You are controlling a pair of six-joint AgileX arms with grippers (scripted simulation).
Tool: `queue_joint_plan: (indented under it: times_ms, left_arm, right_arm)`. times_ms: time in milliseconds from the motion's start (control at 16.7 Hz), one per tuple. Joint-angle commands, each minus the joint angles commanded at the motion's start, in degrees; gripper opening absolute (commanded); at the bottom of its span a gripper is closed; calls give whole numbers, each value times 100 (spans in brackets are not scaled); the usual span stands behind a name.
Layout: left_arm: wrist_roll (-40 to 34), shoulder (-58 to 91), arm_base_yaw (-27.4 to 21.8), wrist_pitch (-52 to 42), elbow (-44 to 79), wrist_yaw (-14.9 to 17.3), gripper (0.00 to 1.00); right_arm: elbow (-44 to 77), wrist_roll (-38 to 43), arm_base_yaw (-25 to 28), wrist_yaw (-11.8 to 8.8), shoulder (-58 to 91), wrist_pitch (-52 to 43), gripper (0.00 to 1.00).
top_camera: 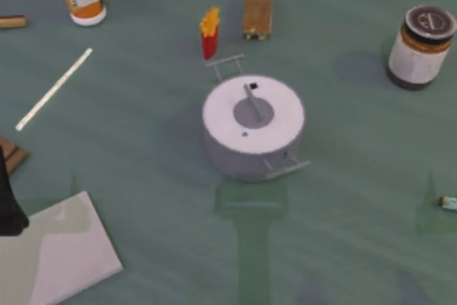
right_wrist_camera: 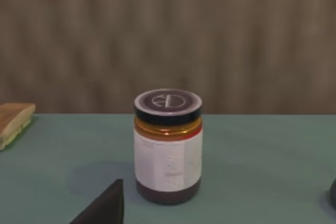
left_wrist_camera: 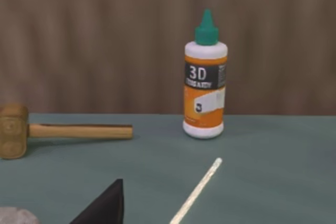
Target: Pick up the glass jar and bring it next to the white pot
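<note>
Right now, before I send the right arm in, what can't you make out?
- Right gripper: outside the top view; right wrist view shows one dark tip, cut by the edge.
- Left gripper: cut by the top view's edge.
- Glass jar label text: too small.
- Object at the table's right edge: cut off.

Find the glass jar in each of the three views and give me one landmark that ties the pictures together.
Top view: the glass jar stands upright at the far right of the table, well apart from the white pot.
Left wrist view: not in it.
Right wrist view: the jar stands in the middle, upright.
Shared landmark: the sandwich, to the jar's left, in the top view and the right wrist view.
</note>
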Motion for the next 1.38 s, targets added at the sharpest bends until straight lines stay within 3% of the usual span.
queue_joint_plan:
  times_ms: [300,660,960,1380]
  left_arm:
    - [0,0,0,0,0,0,100]
    - [0,0,0,0,0,0,100]
    - [0,0,0,0,0,0,100]
    - [0,0,0,0,0,0,100]
  right_arm:
    - [187,-51,-12,-10,297,-289,100]
    - [1716,-454,-128,-56,2259,-1852,100]
    - [4269,-1054,-253,-162,4655,-3270,100]
    - [9087,-2196,-328,-469,8343,-4841,100]
